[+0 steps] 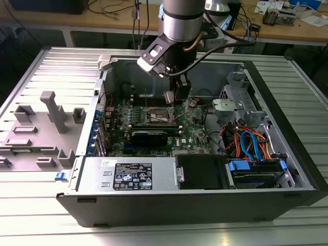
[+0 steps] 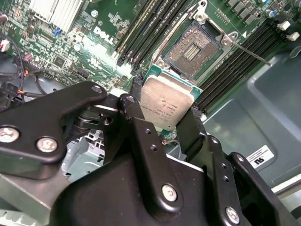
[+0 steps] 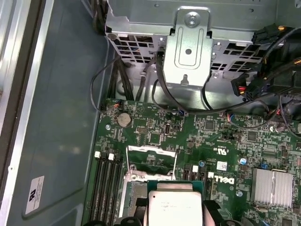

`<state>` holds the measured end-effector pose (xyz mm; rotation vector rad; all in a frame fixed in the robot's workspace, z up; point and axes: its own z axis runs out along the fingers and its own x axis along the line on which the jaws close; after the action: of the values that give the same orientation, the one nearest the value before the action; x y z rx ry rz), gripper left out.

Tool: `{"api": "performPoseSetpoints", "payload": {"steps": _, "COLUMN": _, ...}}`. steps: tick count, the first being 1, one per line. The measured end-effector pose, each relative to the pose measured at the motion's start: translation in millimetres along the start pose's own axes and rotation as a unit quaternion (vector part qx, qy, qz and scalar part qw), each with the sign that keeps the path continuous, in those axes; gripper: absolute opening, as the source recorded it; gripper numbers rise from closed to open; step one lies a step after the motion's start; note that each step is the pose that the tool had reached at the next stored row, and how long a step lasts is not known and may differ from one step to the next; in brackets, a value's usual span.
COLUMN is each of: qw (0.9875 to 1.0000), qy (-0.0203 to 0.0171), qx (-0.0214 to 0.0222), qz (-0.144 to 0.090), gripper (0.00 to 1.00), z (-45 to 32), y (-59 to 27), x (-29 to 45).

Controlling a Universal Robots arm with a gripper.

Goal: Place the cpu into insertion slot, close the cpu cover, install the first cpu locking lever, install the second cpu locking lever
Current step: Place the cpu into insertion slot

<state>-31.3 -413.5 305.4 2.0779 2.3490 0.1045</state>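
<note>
My gripper (image 2: pixel 162 117) is shut on the cpu (image 2: pixel 167 104), a small silver-grey square chip held by two opposite edges between the black fingers (image 2: pixel 134 113). In the exterior view the gripper (image 1: pixel 170 98) hangs inside the open computer case, with the cpu (image 1: pixel 168 97) just above the green motherboard (image 1: pixel 192 130). The insertion slot (image 2: pixel 194 44) lies bare a short way beyond the chip, dark centre showing inside its silver rim. The cpu cover (image 3: pixel 150 149) stands swung up and open past the cpu (image 3: pixel 174 207) in the first wrist view.
A thin metal lever (image 2: pixel 251 52) sticks out beside the slot. Black memory slots (image 2: pixel 141 35) flank it. A silver drive cage (image 3: pixel 188 42) with cables stands beyond the board. Case walls (image 1: pixel 287 118), the power supply (image 1: pixel 133 174) and orange and blue cables (image 1: pixel 248 141) hem the space in.
</note>
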Motion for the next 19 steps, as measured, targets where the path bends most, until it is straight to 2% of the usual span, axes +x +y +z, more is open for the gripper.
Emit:
{"api": "performPoseSetpoints", "payload": {"steps": 11, "qw": 0.9993, "qy": -0.0019, "qx": -0.001, "qz": 0.036, "gripper": 0.54, "z": 1.8, "y": -1.3, "x": 0.1}}
{"api": "performPoseSetpoints", "payload": {"steps": 14, "qw": 0.9993, "qy": -0.0018, "qx": 0.0016, "qz": 0.039, "gripper": 0.54, "z": 2.0, "y": -1.5, "x": 0.1}}
{"api": "performPoseSetpoints", "payload": {"steps": 19, "qw": 0.9992, "qy": -0.0017, "qx": 0.0024, "qz": 0.039, "gripper": 0.54, "z": 2.1, "y": -1.4, "x": 0.1}}
